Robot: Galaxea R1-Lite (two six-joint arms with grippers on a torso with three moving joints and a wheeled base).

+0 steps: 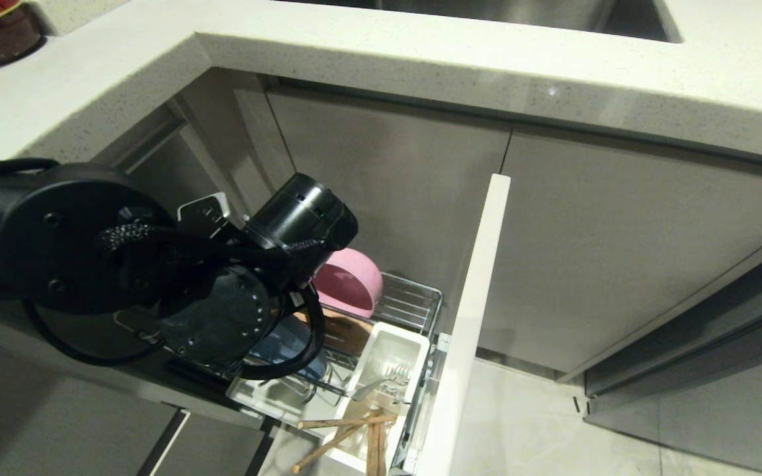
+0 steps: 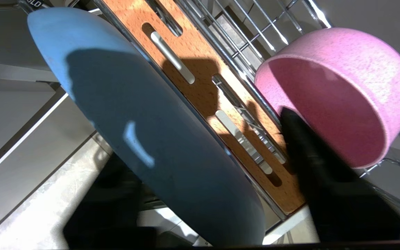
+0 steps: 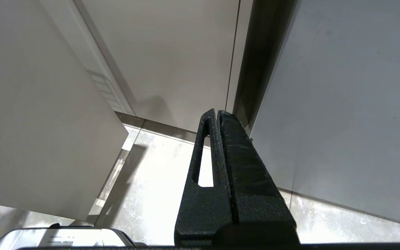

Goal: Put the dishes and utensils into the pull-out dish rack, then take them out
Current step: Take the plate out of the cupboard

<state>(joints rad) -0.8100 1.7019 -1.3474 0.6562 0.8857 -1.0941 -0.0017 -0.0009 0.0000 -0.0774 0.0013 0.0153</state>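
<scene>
Grey cabinets under a speckled white countertop [image 1: 421, 59] framed the pulled-out chrome wire dish rack [image 1: 414, 301]. Left hand [image 2: 200, 194], fingers apart, straddled the upright matte light-blue round plate [image 2: 144, 139]; the deep pink plastic bowl [image 2: 339, 93] sat at 2 o'clock. Best to clamp the rim squarely, then lift straight clear of the prongs. Right hand [image 3: 219, 114], fingers together, hung parked.

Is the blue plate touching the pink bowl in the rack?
Apart. The left wrist view shows the wooden strip and chrome wires lying between the plate and the bowl, a plain gap.
</scene>
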